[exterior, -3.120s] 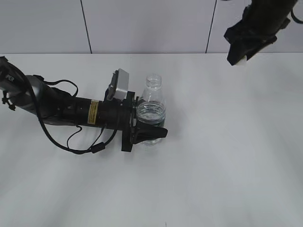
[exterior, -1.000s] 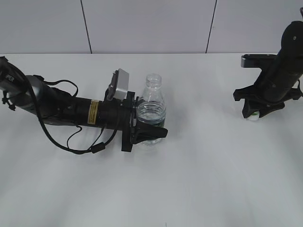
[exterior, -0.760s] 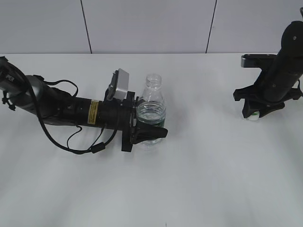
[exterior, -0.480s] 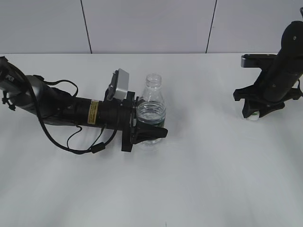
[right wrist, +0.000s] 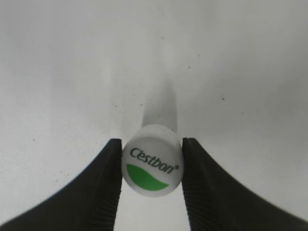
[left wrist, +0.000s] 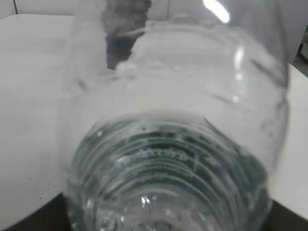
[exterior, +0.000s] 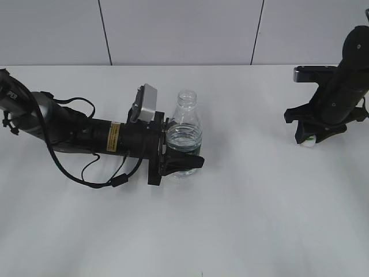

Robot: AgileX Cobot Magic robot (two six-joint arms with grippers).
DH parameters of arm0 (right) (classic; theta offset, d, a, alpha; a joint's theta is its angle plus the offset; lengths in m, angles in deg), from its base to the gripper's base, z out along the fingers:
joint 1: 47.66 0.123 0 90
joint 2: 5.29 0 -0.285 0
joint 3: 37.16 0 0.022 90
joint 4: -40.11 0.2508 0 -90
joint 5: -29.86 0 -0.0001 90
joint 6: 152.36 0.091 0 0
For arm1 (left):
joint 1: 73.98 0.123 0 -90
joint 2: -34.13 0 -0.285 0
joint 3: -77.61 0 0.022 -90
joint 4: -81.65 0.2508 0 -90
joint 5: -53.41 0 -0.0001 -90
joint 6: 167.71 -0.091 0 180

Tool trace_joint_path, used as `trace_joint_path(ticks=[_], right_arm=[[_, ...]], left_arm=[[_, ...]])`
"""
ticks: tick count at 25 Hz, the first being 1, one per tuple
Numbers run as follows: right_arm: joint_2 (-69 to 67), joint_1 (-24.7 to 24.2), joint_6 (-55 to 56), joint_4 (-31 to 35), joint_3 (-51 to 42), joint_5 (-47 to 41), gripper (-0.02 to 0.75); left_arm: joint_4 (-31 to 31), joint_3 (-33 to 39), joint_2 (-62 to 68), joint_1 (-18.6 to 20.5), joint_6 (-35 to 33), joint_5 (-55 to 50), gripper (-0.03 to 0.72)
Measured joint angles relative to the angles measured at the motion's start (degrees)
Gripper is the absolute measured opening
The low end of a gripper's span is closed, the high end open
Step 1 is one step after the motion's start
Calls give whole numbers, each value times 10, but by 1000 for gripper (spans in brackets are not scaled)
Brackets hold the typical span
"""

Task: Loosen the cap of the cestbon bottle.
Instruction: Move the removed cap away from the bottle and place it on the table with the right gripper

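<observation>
The clear cestbon bottle (exterior: 186, 105) stands upright at centre-left with its threaded neck open and no cap on it. Its green label band shows in the lower middle of the left wrist view (left wrist: 168, 154). My left gripper (exterior: 183, 151) lies level with the table and is shut around the bottle's lower body. The white cap (right wrist: 151, 166), with green patch and "Cestbon" print, sits between the two black fingers (right wrist: 103, 187) of my right gripper (right wrist: 151, 169), which both touch its sides. In the exterior view that gripper (exterior: 311, 137) points down at the far right, with the cap (exterior: 310, 143) at table level.
The white table (exterior: 259, 208) runs to a grey panelled wall at the back. The left arm and its looping cables (exterior: 86, 167) lie along the table at the left. The right arm's wrist camera bracket (exterior: 311, 71) sticks out above the gripper.
Three seconds ago my right gripper was high at the top right; it has come down to the table at the far right with the cap. Over the last second nothing visibly moved.
</observation>
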Motion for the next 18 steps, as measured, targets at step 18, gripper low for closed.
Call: trace_joint_path(ticks=[18], right_arm=[[0, 0, 0, -1, 0, -15, 290]], left_arm=[[0, 0, 0, 0, 0, 0, 412]])
